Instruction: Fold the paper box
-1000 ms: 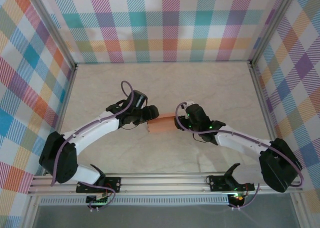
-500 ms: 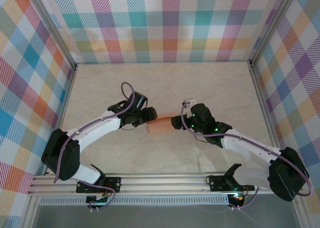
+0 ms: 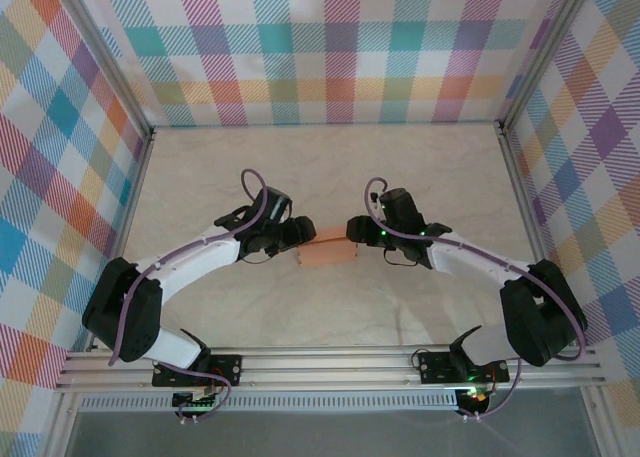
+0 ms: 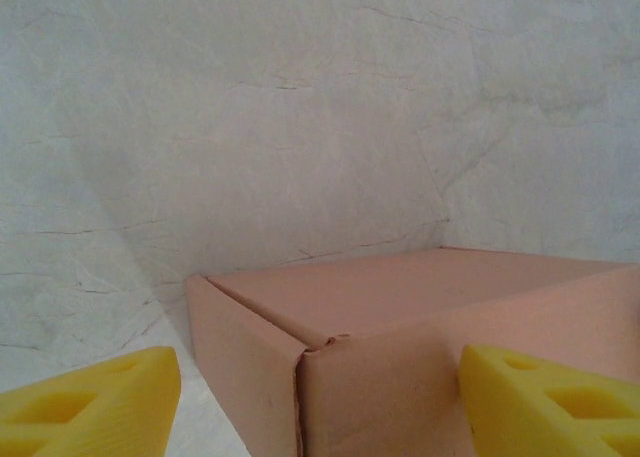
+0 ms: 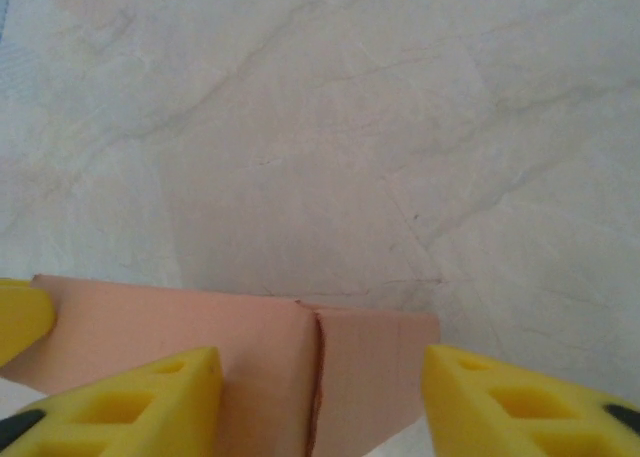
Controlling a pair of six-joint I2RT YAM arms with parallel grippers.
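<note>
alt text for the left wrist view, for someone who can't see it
A small salmon-orange paper box, folded up with its top closed, sits on a pale marbled table, one corner towards the camera. The left gripper is open, its yellow fingers at the bottom corners of the picture on either side of that corner.

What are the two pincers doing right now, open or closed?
Left pincer: open, a corner of the paper box in front of its spread fingers.
Right pincer: open, at the box's end.
</note>
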